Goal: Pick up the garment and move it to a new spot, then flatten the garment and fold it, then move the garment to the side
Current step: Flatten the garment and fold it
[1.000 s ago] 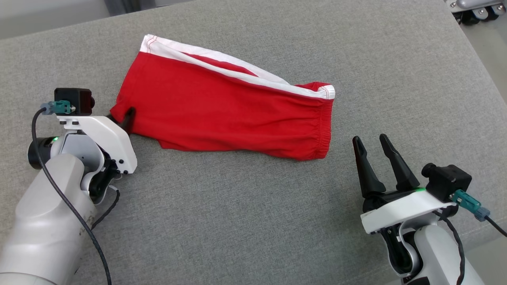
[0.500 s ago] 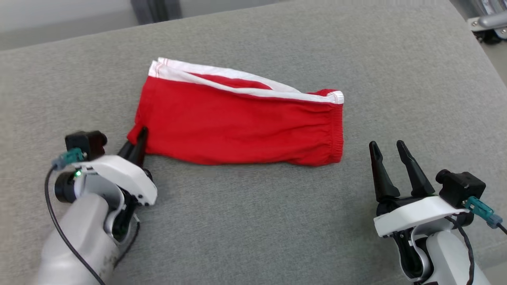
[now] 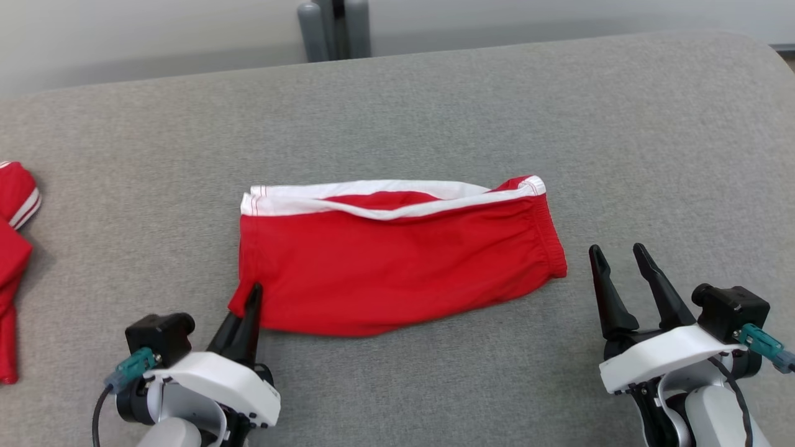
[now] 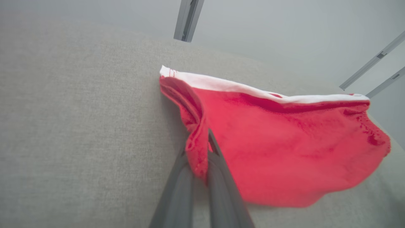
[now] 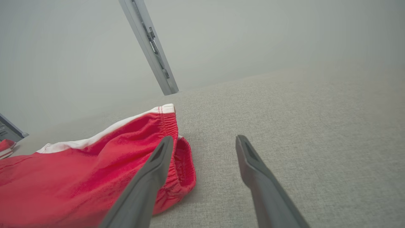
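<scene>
Red garment [image 3: 397,267] with white trim lies near the middle of the grey fabric surface [image 3: 435,105], long axis running left to right. White band along its far edge, gathered elastic hem at its right end. Mostly flat; near edge bulges a little.

Left hand [image 3: 251,298]: fingers pressed together, clamped on the garment's near-left corner. In the left wrist view the red cloth [image 4: 284,152] is pinched between the two dark fingers [image 4: 218,177], and the corner is drawn up into a ridge that runs from the grip towards the white band.

Right hand [image 3: 617,249]: fingers spread wide, holding nothing. It sits just right of the garment's elastic end, apart from it in the head view. In the right wrist view one finger [image 5: 148,180] overlaps the hem [image 5: 177,148]; contact cannot be told.

Second red piece with white stripes [image 3: 12,248] lies at the far left edge of the surface, well apart from the garment. Grey upright post [image 3: 333,28] stands beyond the far edge.
</scene>
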